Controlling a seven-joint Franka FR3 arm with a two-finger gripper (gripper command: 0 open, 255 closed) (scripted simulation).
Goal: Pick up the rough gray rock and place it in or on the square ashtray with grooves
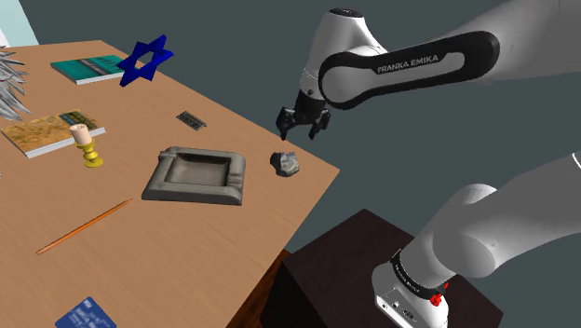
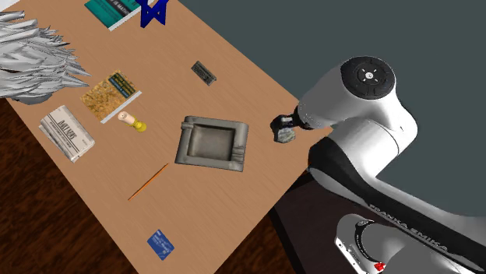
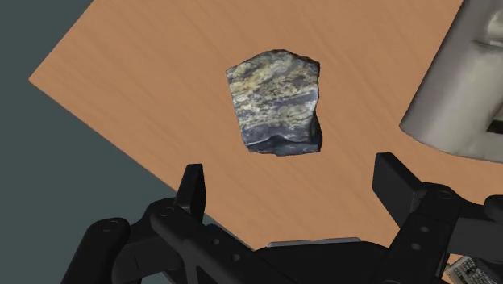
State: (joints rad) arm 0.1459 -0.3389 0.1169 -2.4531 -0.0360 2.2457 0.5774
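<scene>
The task is only at its beginning — the rock [image 1: 286, 164] lies on the worktop [image 1: 261, 130], not yet grasped, just beside the ashtray [image 1: 186, 193] and near the worktop's corner. The end effector [image 1: 304, 126] hangs above it, opened wide, holding nothing. Left to do: descend, close, lift, carry over the ashtray's wall. That way looks short and free — but the edge is near, so a push could send the rock off.
</scene>
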